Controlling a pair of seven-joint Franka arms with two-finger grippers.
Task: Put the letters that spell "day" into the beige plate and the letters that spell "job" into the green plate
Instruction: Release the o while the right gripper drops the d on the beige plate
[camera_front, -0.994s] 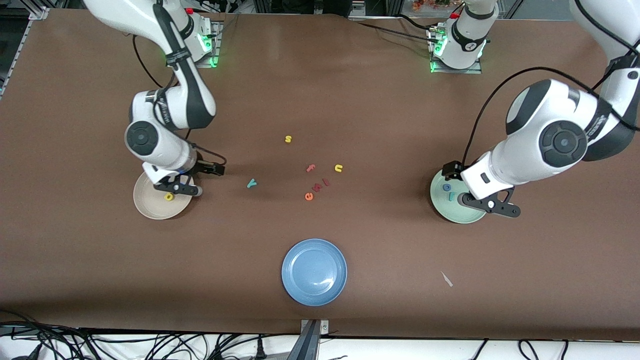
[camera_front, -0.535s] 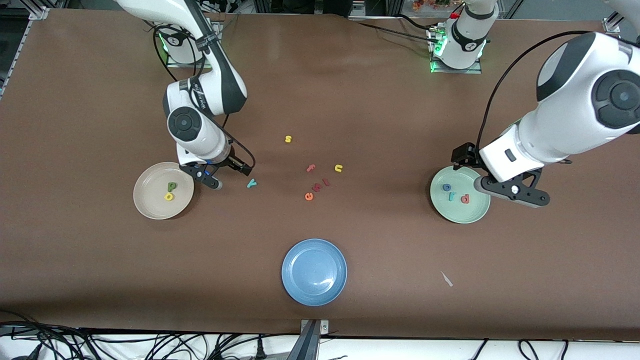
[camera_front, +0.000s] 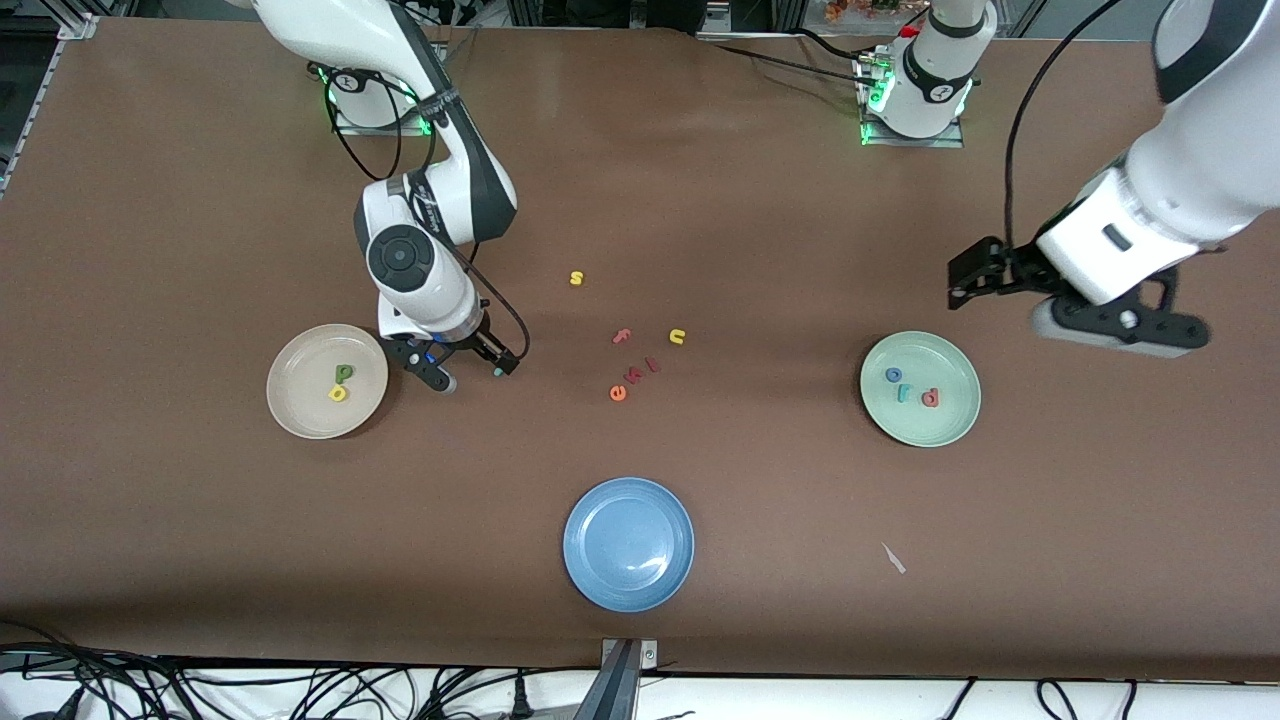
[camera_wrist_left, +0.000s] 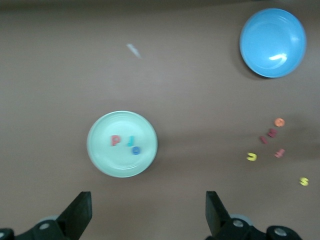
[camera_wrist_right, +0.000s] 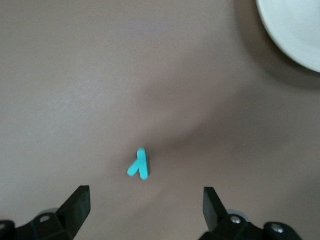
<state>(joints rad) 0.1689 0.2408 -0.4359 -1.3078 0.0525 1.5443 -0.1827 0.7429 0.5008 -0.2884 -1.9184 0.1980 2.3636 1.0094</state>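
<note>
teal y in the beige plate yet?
No. In the right wrist view the teal y lies on the bare table under the open right gripper, apart from the beige plate.

A robotics lab it was, two white arms bolted to a brown-covered bench (camera_front: 700, 200), green-lit bases (camera_front: 910, 100), cables (camera_front: 300, 690) trailing along the edge

brown counter (camera_front: 760, 200) | on it: beige plate (camera_front: 300, 420), green plate (camera_front: 950, 425), blue plate (camera_front: 629, 543) | loose letters mid-counter: teal y (camera_wrist_right: 139, 164), yellow s (camera_front: 576, 278), yellow u (camera_front: 677, 337), pink f (camera_front: 622, 336), orange e (camera_front: 617, 393) | white scrap (camera_front: 893, 558)
</note>
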